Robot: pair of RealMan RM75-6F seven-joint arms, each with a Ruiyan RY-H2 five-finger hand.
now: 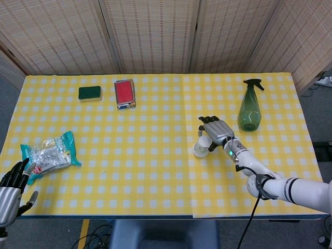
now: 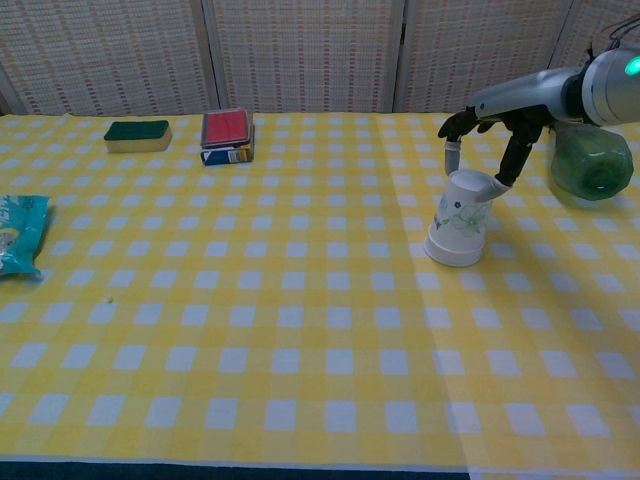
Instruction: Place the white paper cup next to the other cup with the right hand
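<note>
The white paper cup (image 1: 201, 148) (image 2: 458, 225) stands upside down and slightly tilted on the yellow checked table, right of centre. It has a green floral print. My right hand (image 1: 213, 129) (image 2: 495, 122) reaches over it from the right. A finger touches the left of the cup's upturned base and the thumb presses on its right, pinching it. My left hand (image 1: 10, 189) hangs at the table's near left edge with fingers apart and nothing in it; it appears only in the head view. A second cup is nested under the white cup, its rim showing at the bottom.
A green spray bottle (image 1: 249, 111) (image 2: 592, 160) stands just right of my right hand. At the far left lie a green sponge (image 1: 90, 93) (image 2: 138, 135) and a red box (image 1: 124, 92) (image 2: 227, 132). A teal snack bag (image 1: 49, 155) (image 2: 20, 232) lies at the left edge.
</note>
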